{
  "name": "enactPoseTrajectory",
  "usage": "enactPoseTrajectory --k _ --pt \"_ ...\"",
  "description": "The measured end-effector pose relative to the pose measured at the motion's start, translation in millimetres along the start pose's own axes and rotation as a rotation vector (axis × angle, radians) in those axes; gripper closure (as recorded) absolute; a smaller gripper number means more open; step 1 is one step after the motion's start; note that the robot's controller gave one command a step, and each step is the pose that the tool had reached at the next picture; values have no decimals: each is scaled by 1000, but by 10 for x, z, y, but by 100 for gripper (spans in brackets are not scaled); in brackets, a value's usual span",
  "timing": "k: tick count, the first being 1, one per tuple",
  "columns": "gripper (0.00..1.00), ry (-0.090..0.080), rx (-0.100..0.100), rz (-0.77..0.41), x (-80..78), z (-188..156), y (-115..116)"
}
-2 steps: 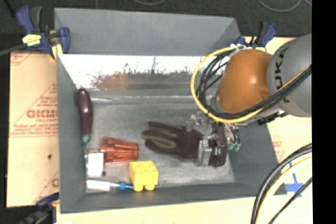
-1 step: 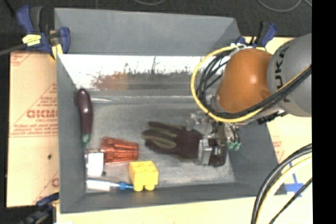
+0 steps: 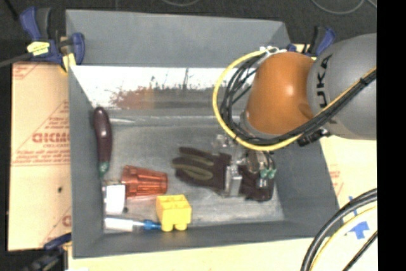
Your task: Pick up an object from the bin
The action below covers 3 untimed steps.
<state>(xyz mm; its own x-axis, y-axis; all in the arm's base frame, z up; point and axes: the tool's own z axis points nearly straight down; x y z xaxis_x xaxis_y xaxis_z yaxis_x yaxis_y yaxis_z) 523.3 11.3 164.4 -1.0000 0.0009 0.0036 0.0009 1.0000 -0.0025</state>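
My gripper (image 3: 246, 176) is low in the bin's right half, under the orange cover. It is down at the right end of a dark brown glove (image 3: 200, 167), which lies flat in the middle of the floor with its finger tips pointing left. The glove's cuff end is hidden under the gripper. Whether the glove is gripped I cannot tell.
A dark maroon tool handle (image 3: 101, 136) lies along the left wall. At the front left are a ribbed orange-red piece (image 3: 144, 181), a white block (image 3: 115, 198), a yellow brick (image 3: 173, 211) and a white pen with a blue tip (image 3: 130, 224).
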Motion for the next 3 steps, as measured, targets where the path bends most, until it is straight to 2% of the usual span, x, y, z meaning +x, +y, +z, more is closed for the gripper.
enactPoseTrajectory --k 1,2,3 --pt "0 -12 -4 -133 -322 119 141" --pt "100 -4 0 4 -691 898 119" --pt "100 -4 0 3 -691 898 119"
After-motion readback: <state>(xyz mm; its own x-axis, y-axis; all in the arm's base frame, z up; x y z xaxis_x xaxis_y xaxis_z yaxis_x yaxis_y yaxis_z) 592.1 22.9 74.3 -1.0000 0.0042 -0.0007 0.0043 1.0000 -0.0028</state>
